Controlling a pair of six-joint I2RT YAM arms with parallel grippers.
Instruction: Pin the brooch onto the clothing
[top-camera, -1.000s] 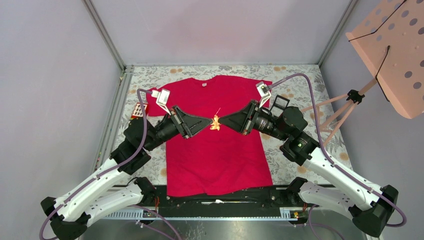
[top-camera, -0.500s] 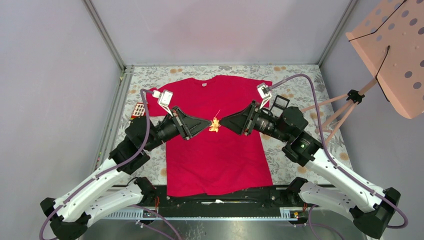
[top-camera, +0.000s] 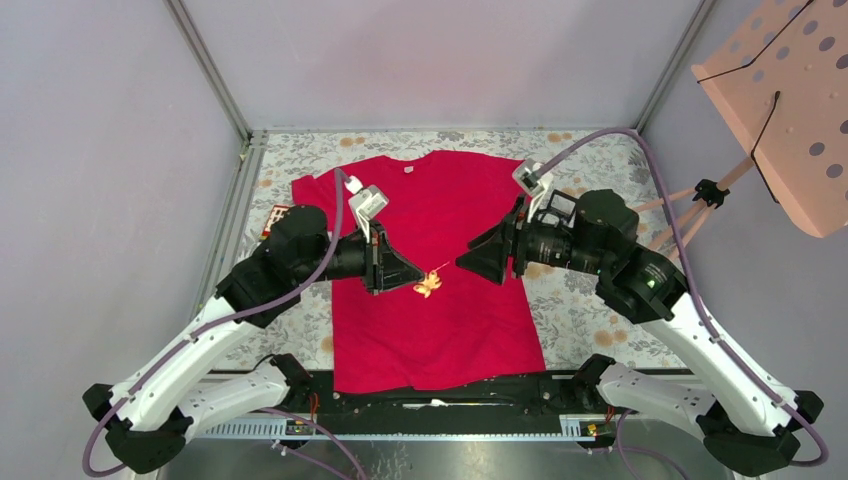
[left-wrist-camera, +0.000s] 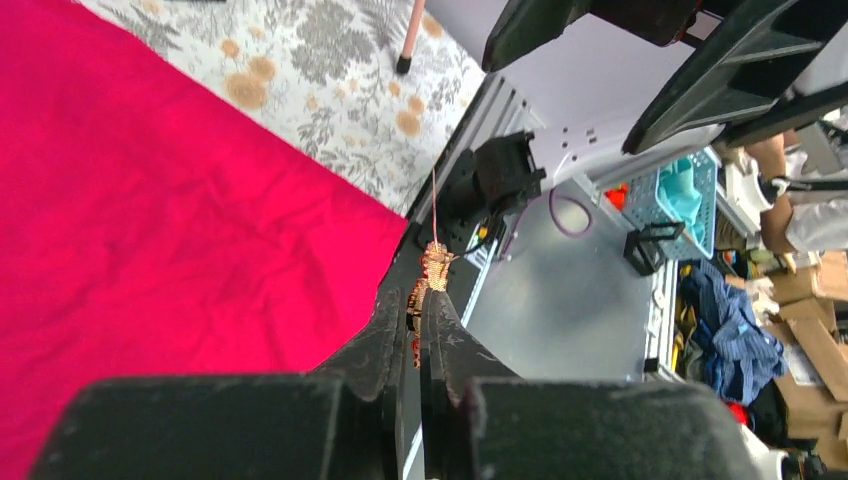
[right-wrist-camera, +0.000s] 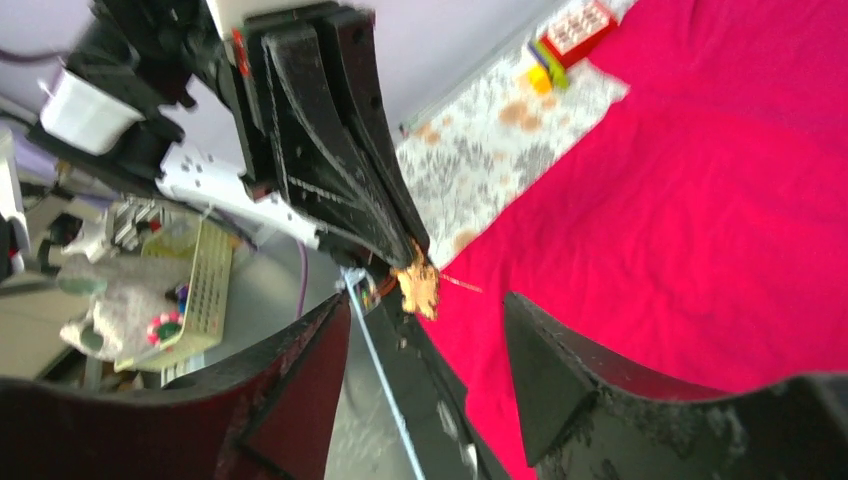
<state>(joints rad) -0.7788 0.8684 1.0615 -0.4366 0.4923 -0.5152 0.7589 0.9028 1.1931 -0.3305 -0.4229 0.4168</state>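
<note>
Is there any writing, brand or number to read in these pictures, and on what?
No text can be read anywhere.
The white neck label on the red T-shirt: too small to read.
The small red box beside the shirt: any marking too blurred to tell.

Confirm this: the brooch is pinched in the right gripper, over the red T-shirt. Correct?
Not quite. The brooch is pinched in the left gripper, not the right, as the left wrist view shows. The right gripper stands open and apart from it. The brooch is over the red T-shirt, as you say.
</note>
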